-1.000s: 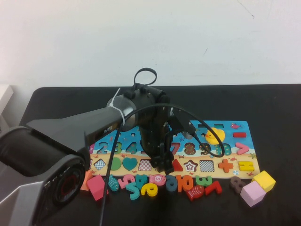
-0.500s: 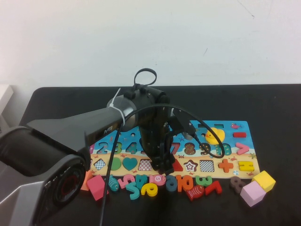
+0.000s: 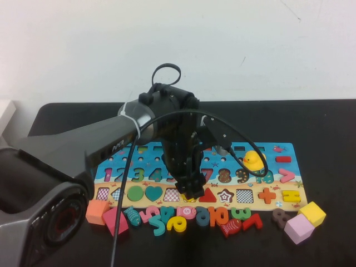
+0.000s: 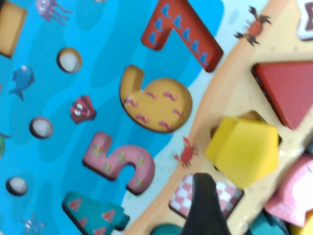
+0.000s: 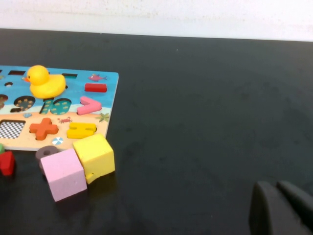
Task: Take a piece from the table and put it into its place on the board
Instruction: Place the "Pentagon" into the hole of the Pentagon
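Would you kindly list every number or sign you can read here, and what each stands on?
"5": pink number on the board.
"6": yellow number beside it.
"7": red number.
">": pink sign.
"+": orange sign.
"=": yellow sign.
Arm lettering: blurred.
Left tool open over the pentagon piece; right tool shut above the table.

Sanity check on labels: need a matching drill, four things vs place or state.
Things:
1. yellow pentagon piece
2. left gripper
3. right gripper
4. rubber duck

Places or states:
A. low over bare black table, off the board
B. on the board's blue part
C. lying askew over its slot beside the red triangle
D. open, above the board's shape strip

Pairs: 1-C, 2-D, 3-A, 4-B
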